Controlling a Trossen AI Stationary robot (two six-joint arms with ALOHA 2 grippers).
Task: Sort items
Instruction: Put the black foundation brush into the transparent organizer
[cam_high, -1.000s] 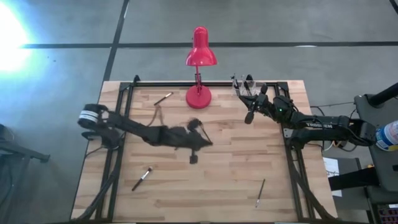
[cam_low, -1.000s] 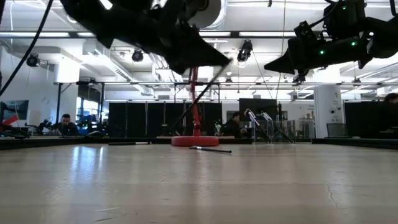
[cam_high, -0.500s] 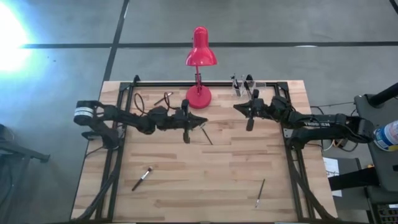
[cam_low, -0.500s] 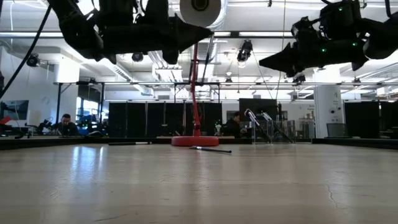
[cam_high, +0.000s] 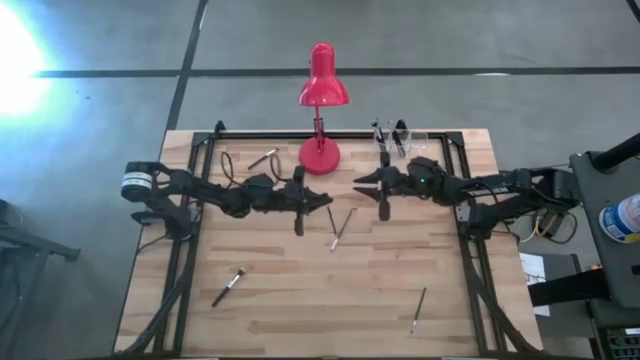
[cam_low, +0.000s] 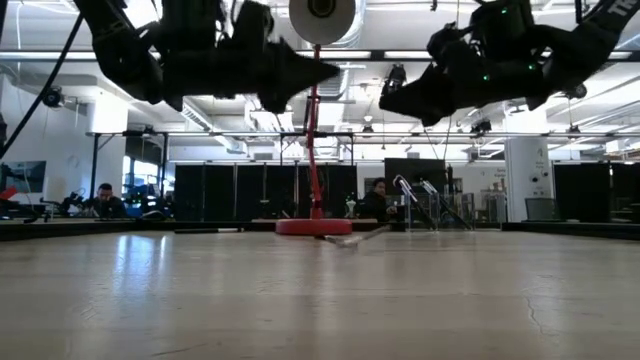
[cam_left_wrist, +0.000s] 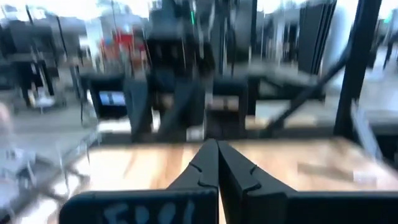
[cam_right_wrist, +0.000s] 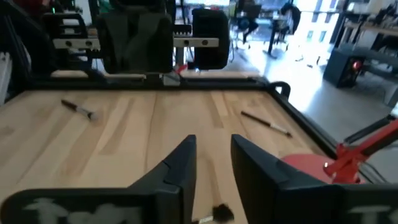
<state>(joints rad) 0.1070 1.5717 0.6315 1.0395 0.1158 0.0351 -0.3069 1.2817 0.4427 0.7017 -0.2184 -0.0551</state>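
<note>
My left gripper (cam_high: 328, 200) sits mid-table, raised off the wood, fingers pressed tight together with nothing between them; the left wrist view shows the two dark fingers (cam_left_wrist: 200, 171) meeting in a closed point. In the low view it hangs high above the tabletop (cam_low: 320, 70).

My right gripper (cam_high: 358, 183) faces the left one from the other side, also up in the air, near the lamp base. In the right wrist view its fingers (cam_right_wrist: 180, 163) stand apart with a clear gap and nothing clamped in it, so it is released. A dark bristle tip (cam_right_wrist: 219, 213) shows just below that gap; I can't tell whether it touches the fingers.

Two brushes lie tilted on the wood between and just in front of the two grippers, touched by neither. They show low on the table in the low view (cam_low: 355, 237).

Other brushes:
- one (cam_high: 263, 158) by the back edge, left of the red lamp (cam_high: 322, 90)
- one (cam_high: 228, 287) with a light tip on the near-left part of the table (cam_high: 300, 320)
- one (cam_high: 418, 311) near the front right
- several standing in a clear holder (cam_high: 392, 138) at the back right corner

All of these are well apart from both grippers.
</note>
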